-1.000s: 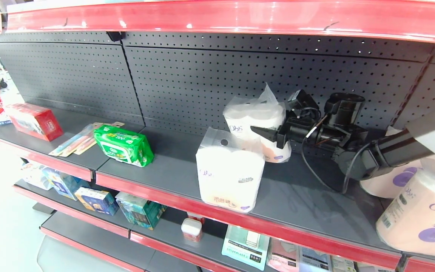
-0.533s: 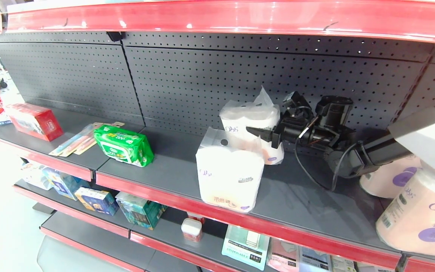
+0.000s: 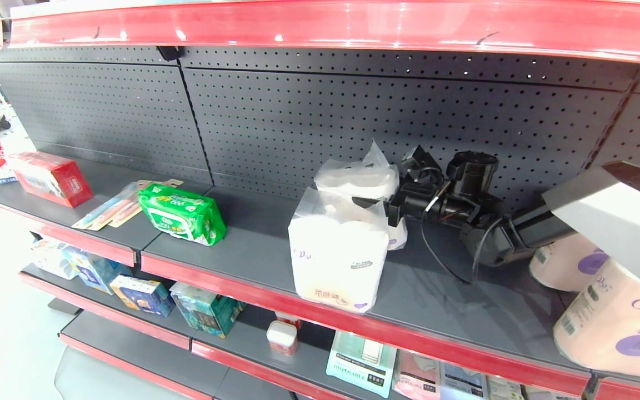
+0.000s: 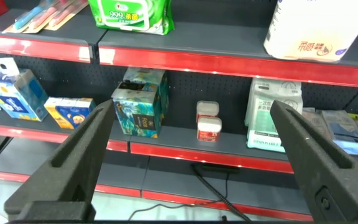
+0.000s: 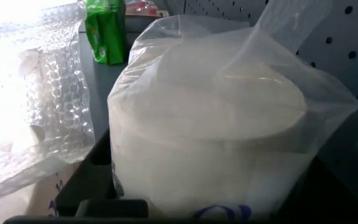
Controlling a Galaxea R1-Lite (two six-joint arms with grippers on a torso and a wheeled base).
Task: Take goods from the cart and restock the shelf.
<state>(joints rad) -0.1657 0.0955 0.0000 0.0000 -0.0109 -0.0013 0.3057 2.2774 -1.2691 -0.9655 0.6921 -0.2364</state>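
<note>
Dark grey sheet metal forms the shelf, matte on top and edged along the front with a glossy red strip; nearest that strip stands one tissue pack, a soft white block with rounded shoulders inside loose clear film; just behind it, partly hidden by it, is the roll pack, white paper in thin crinkled plastic that rises to a twisted peak; in the right wrist view it is a smooth rounded drum under cloudy film; whether its base touches the shelf cannot be told.

Black and angular, the right gripper comes in from the right and is clamped on the roll pack's side; the left gripper hangs lower, facing the lower shelves, its two black wedge-shaped fingers spread wide with nothing between them.

Farther left on the same shelf lie one green wipes pack, glossy and pillow-shaped, flat toothbrush packs just beside it, their number unclear, and one red box; at the right end stand two fat peach rolls in printed wrap; on the lower shelf three printed cartons stand in a row; behind everything a black perforated back panel closes the bay.
</note>
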